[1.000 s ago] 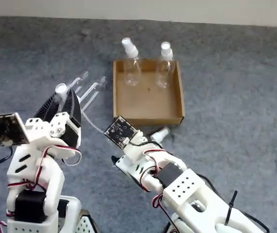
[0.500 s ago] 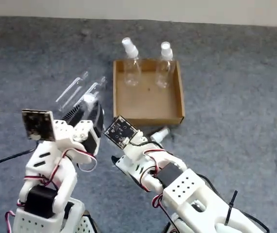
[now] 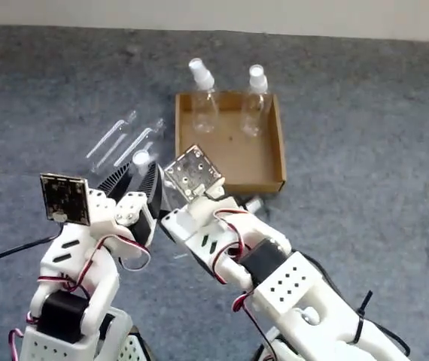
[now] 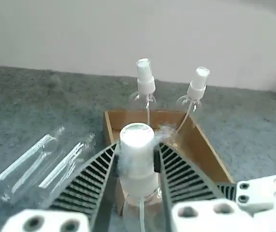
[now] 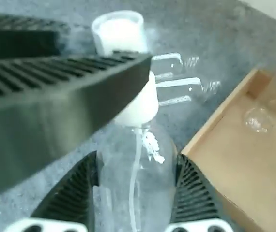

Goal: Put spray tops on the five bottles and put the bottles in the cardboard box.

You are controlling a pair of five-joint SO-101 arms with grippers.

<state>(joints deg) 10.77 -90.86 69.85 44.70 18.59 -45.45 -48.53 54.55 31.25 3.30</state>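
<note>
My left gripper (image 4: 138, 147) is shut on a white spray top (image 4: 137, 145) that sits on the neck of a clear bottle (image 5: 135, 186). My right gripper (image 5: 135, 164) is shut on that bottle's body, holding it upright to the left of the cardboard box (image 3: 229, 165). In the right wrist view, a finger (image 5: 55, 92) of the left gripper crosses in front of the top. From above, the spray top (image 3: 141, 159) shows between the left gripper's black fingers (image 3: 151, 184). Two capped bottles (image 3: 203, 105) (image 3: 254, 105) stand at the box's far side.
Two clear bottles without tops (image 3: 113, 135) (image 3: 143, 139) lie on the grey carpet left of the box. A loose spray top (image 3: 254, 203) lies by the box's near edge, close to the right arm. Open carpet lies right of the box.
The left arm carried the spray top right and toward the near side. The right arm's wrist swung left to meet it, so top and bottle now come together.
</note>
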